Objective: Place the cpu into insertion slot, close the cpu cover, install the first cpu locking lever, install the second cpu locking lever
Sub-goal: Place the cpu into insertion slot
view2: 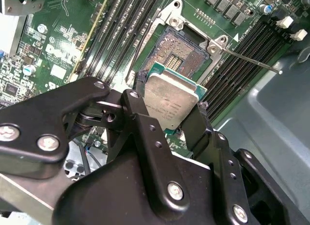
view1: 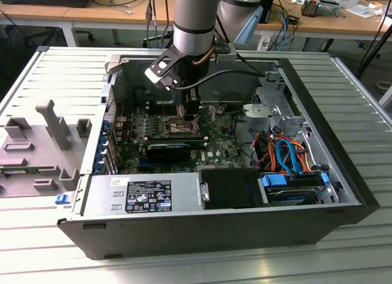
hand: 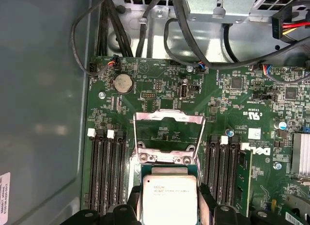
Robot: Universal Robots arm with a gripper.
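My gripper [view2: 171, 95] is shut on the cpu [view2: 170, 104], a silver-topped square chip on a green base, gripped by two opposite edges between black fingers [view2: 138, 108]. The chip hangs just above the insertion slot [view2: 181, 51], whose pin field lies bare. In the first wrist view the cpu [hand: 169, 198] hides most of the slot, and the cpu cover [hand: 169, 117] stands flipped open beyond it. One locking lever [view2: 252, 60] sticks out unlatched beside the socket. In the exterior view the gripper [view1: 191, 120] reaches down into the open computer case over the green board [view1: 214, 142].
Black memory slots [hand: 104, 171] flank the socket on both sides. Cables [hand: 193, 36] run along the case wall near the board. A drive cage with orange and blue cables [view1: 288, 155] is at the exterior view's right. A grey fixture tray [view1: 43, 143] is at its left.
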